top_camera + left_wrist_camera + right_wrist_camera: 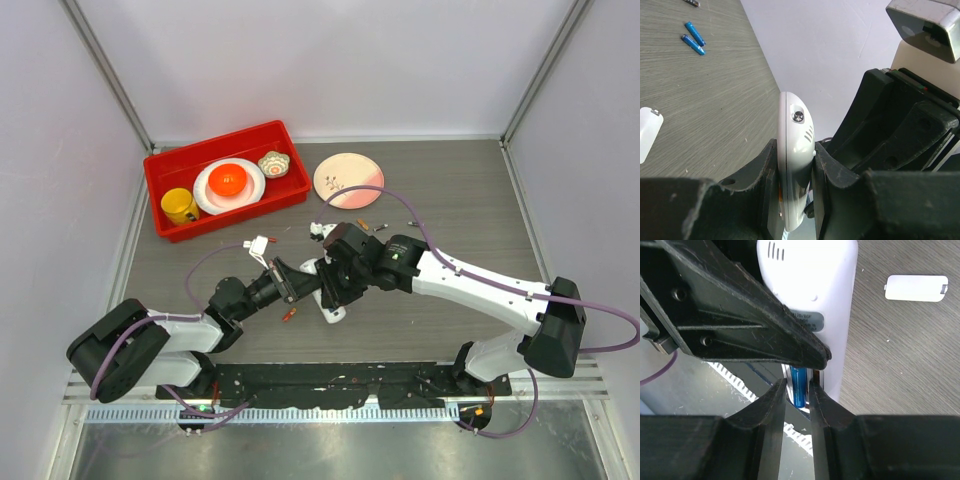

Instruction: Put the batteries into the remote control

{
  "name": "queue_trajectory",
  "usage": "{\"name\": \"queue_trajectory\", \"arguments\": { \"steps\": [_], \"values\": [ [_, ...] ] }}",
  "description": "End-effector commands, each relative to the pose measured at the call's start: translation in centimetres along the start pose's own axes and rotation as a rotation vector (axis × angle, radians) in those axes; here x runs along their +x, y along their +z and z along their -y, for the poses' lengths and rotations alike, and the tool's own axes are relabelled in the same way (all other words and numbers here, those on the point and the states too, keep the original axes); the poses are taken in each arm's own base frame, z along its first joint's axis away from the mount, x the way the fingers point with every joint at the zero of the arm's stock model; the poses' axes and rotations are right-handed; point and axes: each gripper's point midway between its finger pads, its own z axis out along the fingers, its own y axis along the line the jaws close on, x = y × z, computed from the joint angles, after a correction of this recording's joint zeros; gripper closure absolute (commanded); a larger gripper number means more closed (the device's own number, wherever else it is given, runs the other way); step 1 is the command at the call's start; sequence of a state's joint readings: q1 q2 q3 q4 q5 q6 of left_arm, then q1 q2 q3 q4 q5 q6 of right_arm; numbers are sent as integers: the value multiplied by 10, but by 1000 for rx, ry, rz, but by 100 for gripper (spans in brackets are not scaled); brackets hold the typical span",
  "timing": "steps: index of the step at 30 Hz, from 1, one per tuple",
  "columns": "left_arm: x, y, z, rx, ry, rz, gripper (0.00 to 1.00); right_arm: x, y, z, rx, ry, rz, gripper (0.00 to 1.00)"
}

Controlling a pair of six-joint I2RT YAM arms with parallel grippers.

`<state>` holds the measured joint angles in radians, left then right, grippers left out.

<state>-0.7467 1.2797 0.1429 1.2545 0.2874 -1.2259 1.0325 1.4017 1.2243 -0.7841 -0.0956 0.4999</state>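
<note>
1 blue battery (799,385) in remote control (835,300) bay; right jaws flank it, cannot tell if gripping; left jaws clamp remote control.

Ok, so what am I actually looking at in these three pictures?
Two robot arms bolted to a table. One picture looks down from above; the other two come from cameras on each wrist. The left tool is clamped on a white remote. The right tool has its fingers either side of a blue battery at the remote's back; whether it grips, I cannot tell. Loose on the table: two more blue batteries and a white cover.
</note>
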Motion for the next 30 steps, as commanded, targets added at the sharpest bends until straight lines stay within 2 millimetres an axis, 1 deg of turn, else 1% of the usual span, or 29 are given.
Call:
{"name": "queue_trajectory", "arguments": {
  "steps": [1, 6, 8, 10, 17, 18, 22, 25, 29, 30],
  "values": [
    [-16, -8, 76, 305, 82, 67, 100, -19, -3, 5, 39, 8, 80, 68],
    [-16, -9, 74, 299, 87, 71, 100, -22, -10, 3, 33, 7, 87, 65],
    [-15, -9, 73, 296, 89, 70, 100, -22, -12, 3, 33, 7, 88, 62],
    [-15, -9, 73, 296, 91, 70, 100, -21, -13, 5, 46, 8, 87, 61],
    [-16, -9, 71, 290, 94, 75, 100, -20, -23, 7, 60, 7, 90, 60],
    [-16, -9, 71, 290, 95, 75, 100, -22, -24, 13, 91, 8, 100, 60],
    [-17, -9, 71, 290, 95, 78, 100, -21, -32, 15, 101, 4, 104, 60],
    [-16, -9, 70, 286, 95, 77, 100, -25, -44, 11, 89, -2, 123, 60],
    [-16, -8, 67, 279, 97, 80, 100, -39, -68, -4, 30, -13, 179, 59],
    [-16, -8, 67, 277, 97, 79, 100, -37, -72, -11, -7, -20, 170, 58]
  ]
}}
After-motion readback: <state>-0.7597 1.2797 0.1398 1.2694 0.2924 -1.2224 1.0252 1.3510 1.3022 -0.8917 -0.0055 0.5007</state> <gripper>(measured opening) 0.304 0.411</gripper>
